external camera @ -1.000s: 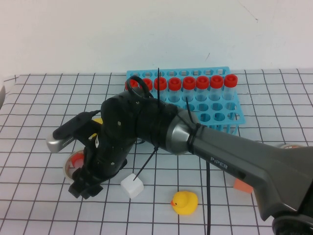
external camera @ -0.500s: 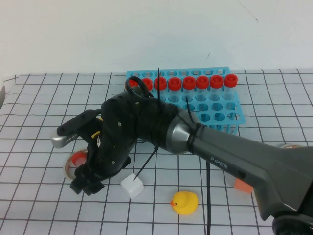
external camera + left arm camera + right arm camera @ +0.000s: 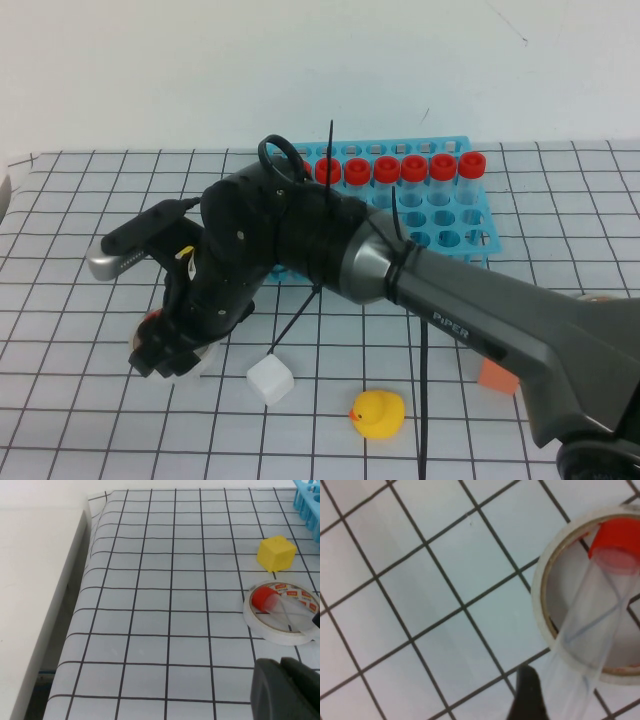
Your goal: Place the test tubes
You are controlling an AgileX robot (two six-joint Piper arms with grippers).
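Observation:
A clear test tube (image 3: 600,615) with a red cap (image 3: 617,540) lies slanted across a tape roll (image 3: 545,595); the left wrist view shows the same test tube (image 3: 287,612) on the roll (image 3: 272,630). My right gripper (image 3: 165,355) hangs low over the roll at the table's left, open, straddling the tube's lower end (image 3: 577,700), with one dark fingertip (image 3: 527,697) beside the glass. Several red-capped tubes (image 3: 415,168) stand in a row in the blue rack (image 3: 445,225). My left gripper (image 3: 287,690) is shut on nothing, off to the roll's side.
A yellow cube (image 3: 276,552) sits between the tape roll and the rack corner (image 3: 307,500). A white cube (image 3: 270,380), a yellow duck (image 3: 378,412) and a small orange piece (image 3: 497,378) lie near the front. The table edge (image 3: 85,555) drops off at the left.
My right gripper has shifted left and away from the white cube, and now covers the tape roll that showed beside it before. It stayed open. The left gripper has not moved.

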